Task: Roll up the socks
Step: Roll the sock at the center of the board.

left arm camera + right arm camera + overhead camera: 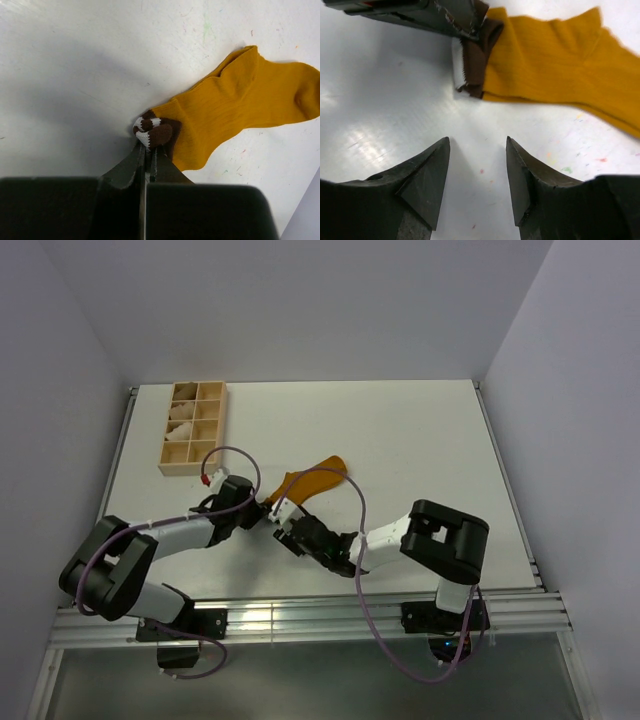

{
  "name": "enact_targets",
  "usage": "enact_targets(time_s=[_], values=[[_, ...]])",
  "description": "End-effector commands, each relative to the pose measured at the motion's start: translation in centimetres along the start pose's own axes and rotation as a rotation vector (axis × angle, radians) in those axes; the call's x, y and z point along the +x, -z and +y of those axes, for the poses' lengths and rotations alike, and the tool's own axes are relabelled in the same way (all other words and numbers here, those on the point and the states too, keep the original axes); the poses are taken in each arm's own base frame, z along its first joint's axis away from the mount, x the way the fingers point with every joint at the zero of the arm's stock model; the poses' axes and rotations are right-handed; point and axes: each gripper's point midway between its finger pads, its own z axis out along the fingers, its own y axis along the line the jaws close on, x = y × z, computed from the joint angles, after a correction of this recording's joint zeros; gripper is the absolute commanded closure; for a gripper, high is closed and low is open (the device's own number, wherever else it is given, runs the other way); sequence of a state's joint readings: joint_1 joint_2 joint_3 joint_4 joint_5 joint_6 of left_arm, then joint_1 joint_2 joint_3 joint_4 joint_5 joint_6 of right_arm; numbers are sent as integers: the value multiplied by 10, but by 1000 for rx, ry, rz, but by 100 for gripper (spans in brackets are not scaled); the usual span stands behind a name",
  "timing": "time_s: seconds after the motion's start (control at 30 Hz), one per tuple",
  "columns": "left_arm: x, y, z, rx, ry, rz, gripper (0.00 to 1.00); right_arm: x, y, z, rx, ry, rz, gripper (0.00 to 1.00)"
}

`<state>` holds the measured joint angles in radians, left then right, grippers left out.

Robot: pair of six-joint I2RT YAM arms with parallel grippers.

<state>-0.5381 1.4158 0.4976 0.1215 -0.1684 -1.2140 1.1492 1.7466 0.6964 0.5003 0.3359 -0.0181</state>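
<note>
Sock lies on the table, its bunched brown cuff pinched by the closed left gripper. Right gripper is near the cuff, jaws apart, empty. From above, the grippers hide the cuff; the right wrist view cuts off the toe.

A wooden compartment box sits at the white table's far left corner, with pale cream rolled bundles in its left-hand compartments.

One mustard sock, two claws — left claw, right claw — one wooden tray
</note>
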Motion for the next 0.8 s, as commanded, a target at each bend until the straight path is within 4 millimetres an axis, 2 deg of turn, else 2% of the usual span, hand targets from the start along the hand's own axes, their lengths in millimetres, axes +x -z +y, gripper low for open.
enact_targets(time_s=[0.0, 0.27, 0.57, 0.77], values=[[6, -1, -3, -13, -40, 41, 100, -30, -4, -18, 153, 82, -145, 43], [11, -4, -1, -31, -54, 72, 100, -32, -12, -8, 187, 182, -182, 41], [13, -4, -2, -31, -62, 87, 100, -40, -21, 7, 175, 264, -202, 45], [14, -3, -3, -24, -62, 91, 100, -35, -28, 14, 152, 274, -191, 45]])
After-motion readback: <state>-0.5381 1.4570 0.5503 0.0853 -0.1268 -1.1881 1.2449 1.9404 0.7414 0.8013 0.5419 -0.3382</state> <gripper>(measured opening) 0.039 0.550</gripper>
